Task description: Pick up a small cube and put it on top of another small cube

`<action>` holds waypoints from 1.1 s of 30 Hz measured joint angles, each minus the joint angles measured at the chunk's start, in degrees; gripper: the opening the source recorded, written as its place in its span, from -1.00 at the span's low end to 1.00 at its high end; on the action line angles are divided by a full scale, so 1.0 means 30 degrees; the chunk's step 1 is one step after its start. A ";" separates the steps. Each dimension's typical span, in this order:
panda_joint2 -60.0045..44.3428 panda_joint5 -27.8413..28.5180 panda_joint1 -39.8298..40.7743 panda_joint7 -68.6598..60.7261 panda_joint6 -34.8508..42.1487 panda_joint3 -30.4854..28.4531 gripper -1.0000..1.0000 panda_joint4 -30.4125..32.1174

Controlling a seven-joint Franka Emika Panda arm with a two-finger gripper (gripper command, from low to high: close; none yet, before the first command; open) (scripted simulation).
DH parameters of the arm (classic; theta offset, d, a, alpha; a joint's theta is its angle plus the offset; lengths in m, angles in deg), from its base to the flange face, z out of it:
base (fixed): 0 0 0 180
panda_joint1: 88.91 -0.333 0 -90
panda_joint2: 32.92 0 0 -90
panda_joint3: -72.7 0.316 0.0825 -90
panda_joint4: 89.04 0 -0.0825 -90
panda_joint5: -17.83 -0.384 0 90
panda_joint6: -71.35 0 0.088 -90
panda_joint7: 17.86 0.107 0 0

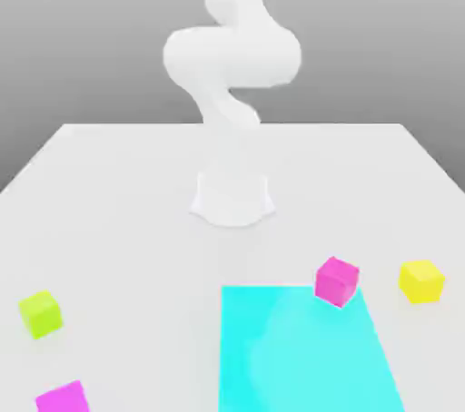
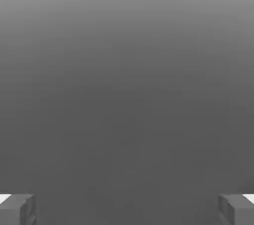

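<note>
The small lime yellow-green cube sits on the white table near the exterior view's left edge. A yellow cube rests at the exterior view's right. One magenta cube stands on the far corner of the cyan patch, and another magenta cube lies at the lower left. The white arm rises from its base at the table's middle and runs up out of the picture. In the hand view my gripper is open, its two grey fingertips far apart with nothing between them, facing plain grey background.
The white table stretches wide around the arm's base. The cyan patch lies flat on it in front of the base.
</note>
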 joint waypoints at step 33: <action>-1.6180 0.0495 1.0815 2.7100 -0.7474 -0.0759 0.00 0.4107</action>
